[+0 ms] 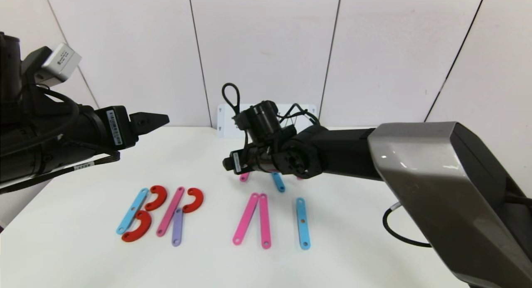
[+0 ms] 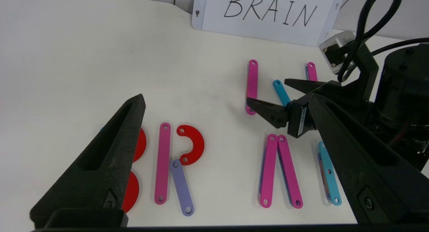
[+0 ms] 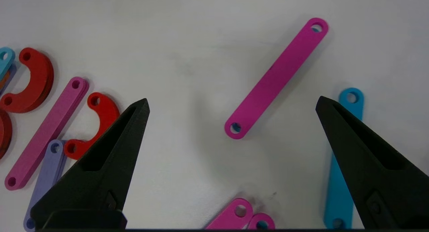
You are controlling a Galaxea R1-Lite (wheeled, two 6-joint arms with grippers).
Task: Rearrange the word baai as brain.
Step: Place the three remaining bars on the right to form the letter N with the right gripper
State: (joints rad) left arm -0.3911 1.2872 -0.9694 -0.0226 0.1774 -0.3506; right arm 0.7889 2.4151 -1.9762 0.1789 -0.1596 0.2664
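Letters B, R, A and I laid out on the counter (image 1: 83, 259); the N waits.

Left of the pink A (image 1: 253, 219), the left gripper (image 1: 160, 119) hangs idle and empty, jaws wide in its wrist view. B (image 1: 139, 215) and R (image 1: 181, 213) look finished. Behind the A, the right gripper (image 2: 283, 98) reaches low, wide open and empty, over a loose pink strip (image 3: 276, 78), likely for building N right of the blue I (image 1: 302, 223).

The white counter (image 1: 83, 259) carries plastic letters (image 1: 166, 213) in a row towards its near edge, three loose strips (image 2: 252, 86) lying behind them, and a handwritten card (image 2: 268, 14) at its far edge.
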